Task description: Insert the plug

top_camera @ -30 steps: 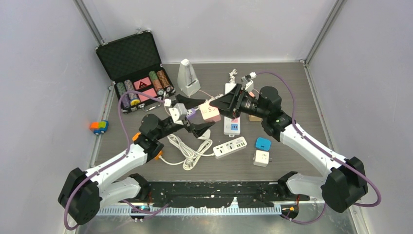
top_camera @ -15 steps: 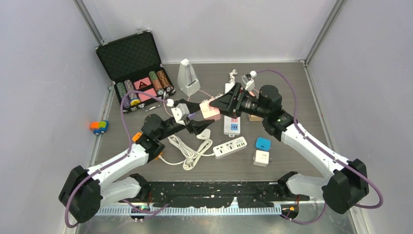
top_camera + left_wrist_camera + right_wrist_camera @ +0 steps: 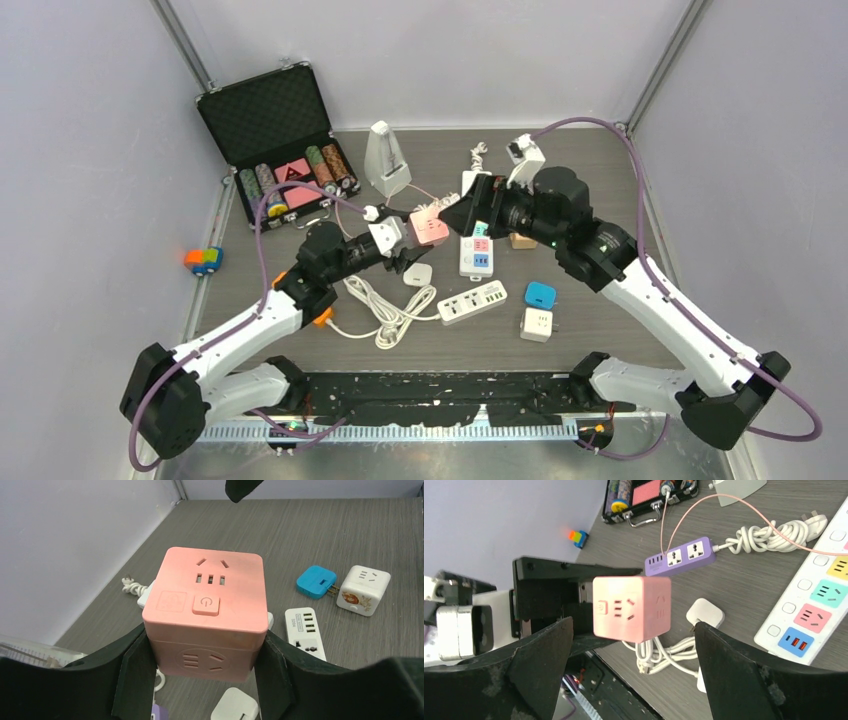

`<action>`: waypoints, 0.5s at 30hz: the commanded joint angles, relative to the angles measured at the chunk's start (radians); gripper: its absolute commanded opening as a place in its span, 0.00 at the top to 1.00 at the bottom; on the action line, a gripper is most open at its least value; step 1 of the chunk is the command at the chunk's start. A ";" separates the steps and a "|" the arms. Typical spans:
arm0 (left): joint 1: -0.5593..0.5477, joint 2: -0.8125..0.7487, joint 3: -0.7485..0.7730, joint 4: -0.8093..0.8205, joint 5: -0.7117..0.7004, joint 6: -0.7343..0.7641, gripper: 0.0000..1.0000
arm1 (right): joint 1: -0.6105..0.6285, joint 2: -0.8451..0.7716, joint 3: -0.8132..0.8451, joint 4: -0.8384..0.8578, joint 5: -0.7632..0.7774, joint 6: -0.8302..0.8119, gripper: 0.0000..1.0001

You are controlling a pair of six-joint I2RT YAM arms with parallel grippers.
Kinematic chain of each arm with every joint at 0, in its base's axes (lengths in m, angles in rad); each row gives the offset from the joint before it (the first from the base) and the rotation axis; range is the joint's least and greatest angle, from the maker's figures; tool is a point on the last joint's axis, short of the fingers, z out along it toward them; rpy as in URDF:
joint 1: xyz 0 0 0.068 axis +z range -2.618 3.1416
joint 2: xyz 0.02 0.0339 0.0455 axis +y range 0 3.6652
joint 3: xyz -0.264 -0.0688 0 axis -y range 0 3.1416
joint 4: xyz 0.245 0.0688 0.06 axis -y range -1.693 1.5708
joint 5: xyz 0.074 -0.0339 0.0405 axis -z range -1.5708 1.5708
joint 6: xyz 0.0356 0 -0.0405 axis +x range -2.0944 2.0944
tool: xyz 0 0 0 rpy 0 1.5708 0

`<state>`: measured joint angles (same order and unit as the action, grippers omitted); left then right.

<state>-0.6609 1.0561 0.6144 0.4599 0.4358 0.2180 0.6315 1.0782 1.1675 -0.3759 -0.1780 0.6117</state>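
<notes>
Plug, white (image 3: pixel 418 274), lies flat on the surface near its middle, just beside the coiled white cord (image 3: pixel 385 305). We see it low under the near side of the pink cube socket (image 3: pixel 210 595). The left claw (image 3: pixel 202 647) holds that cube clear of the surface, a finger pressed on each side and the power button facing its camera. The right claw (image 3: pixel 631 630) stands wide, its fingers flanking the cube without touching it. A purple power strip (image 3: pixel 679 555) lies under the raised cube. Toward the right edge, a blue adapter (image 3: pixel 314 581) sits near a white cube socket (image 3: pixel 363 590).
</notes>
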 commanded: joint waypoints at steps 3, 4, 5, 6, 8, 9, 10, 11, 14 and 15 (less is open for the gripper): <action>-0.013 0.009 0.099 -0.098 0.018 0.130 1.00 | 0.168 0.086 0.135 -0.165 0.296 -0.146 0.04; -0.017 0.010 0.099 -0.103 0.019 0.140 1.00 | 0.188 0.105 0.144 -0.176 0.308 -0.148 0.03; -0.021 0.011 0.099 -0.107 0.017 0.151 1.00 | 0.197 0.113 0.155 -0.177 0.334 -0.154 0.03; -0.025 0.013 0.100 -0.112 0.016 0.159 1.00 | 0.216 0.126 0.160 -0.177 0.346 -0.158 0.03; -0.033 0.016 0.100 -0.120 0.014 0.175 1.00 | 0.242 0.146 0.174 -0.178 0.378 -0.168 0.03; -0.037 0.017 0.101 -0.122 0.014 0.182 1.00 | 0.248 0.155 0.185 -0.179 0.389 -0.173 0.03; -0.041 0.018 0.101 -0.124 0.014 0.189 1.00 | 0.260 0.172 0.192 -0.183 0.394 -0.174 0.03; -0.044 0.019 0.101 -0.123 0.015 0.194 1.00 | 0.265 0.182 0.202 -0.185 0.404 -0.176 0.03; -0.055 0.023 0.104 -0.122 0.015 0.202 1.00 | 0.288 0.230 0.222 -0.202 0.427 -0.181 0.03; -0.057 0.024 0.105 -0.122 0.015 0.202 1.00 | 0.295 0.239 0.225 -0.207 0.434 -0.182 0.03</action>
<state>-0.7044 1.0824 0.6693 0.2962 0.4385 0.3809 0.9005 1.2881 1.3281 -0.5697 0.1768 0.4561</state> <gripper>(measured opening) 0.600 0.971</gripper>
